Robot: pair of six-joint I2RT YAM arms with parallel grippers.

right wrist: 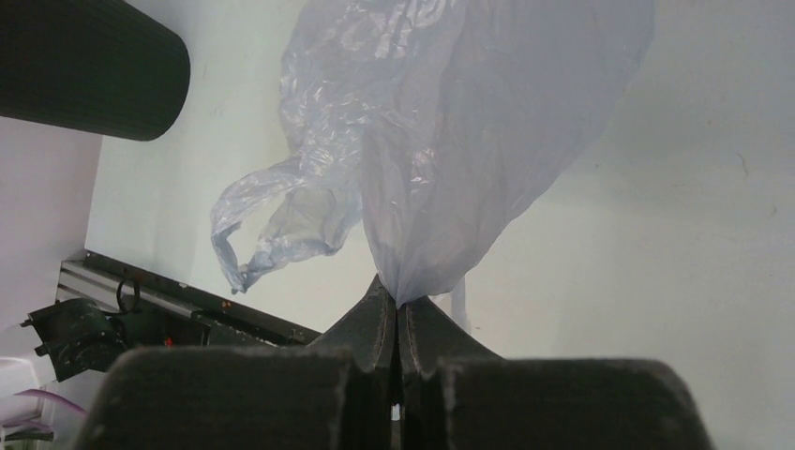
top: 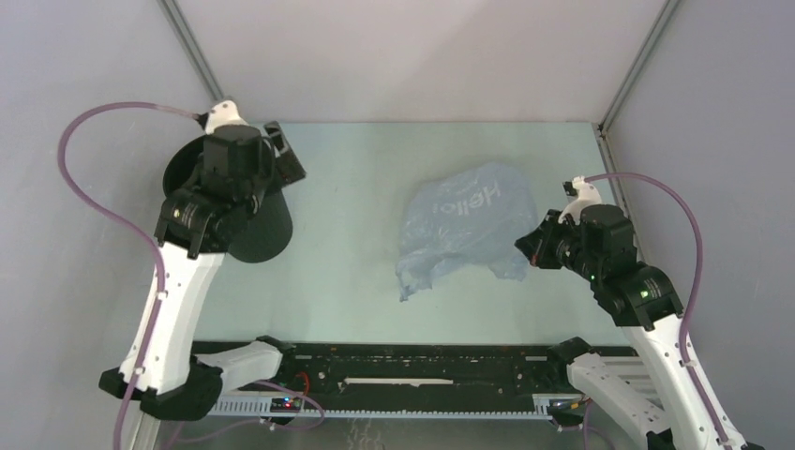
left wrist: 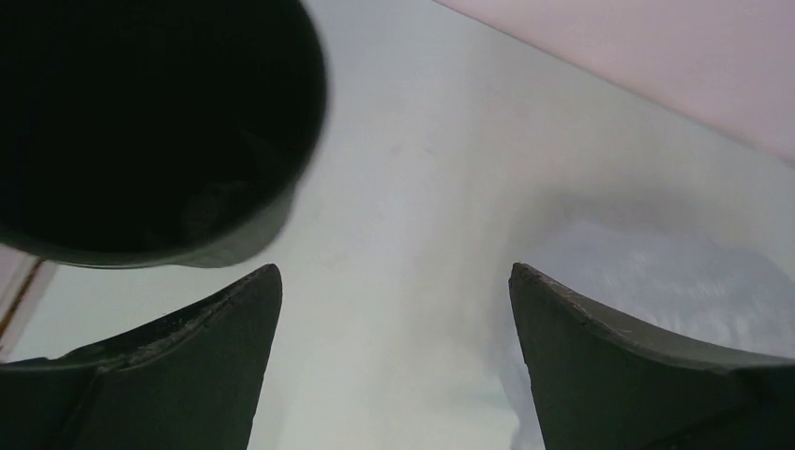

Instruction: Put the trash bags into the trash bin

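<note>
"Where has the bag got to?"

"The thin, wrinkly, pale grey-blue plastic film bag (top: pixel 464 220) is out on the pale tabletop (top: pixel 347 272), right of the middle. It's well apart from the round matte black plastic bin (top: pixel 258 230) over at the far left."

"Which way does it run?"

"Slantwise. Its long axis goes from a twisted loose tail on the side nearest the arms up to a broad end toward the far right. The white lettering on it reads upside down from here."

"Is anything holding it?"

"The right gripper (top: pixel 527 248) has its fingers pressed together on a bunched bit of film at the bag's right-hand edge, and the film fans out away from that pinch."

"And the other arm?"

"The left gripper (top: pixel 289 157) hangs just beside the bin's rim with its fingers spread wide, only tabletop showing between them. The bin looks upright, its dark mouth facing up"
</note>
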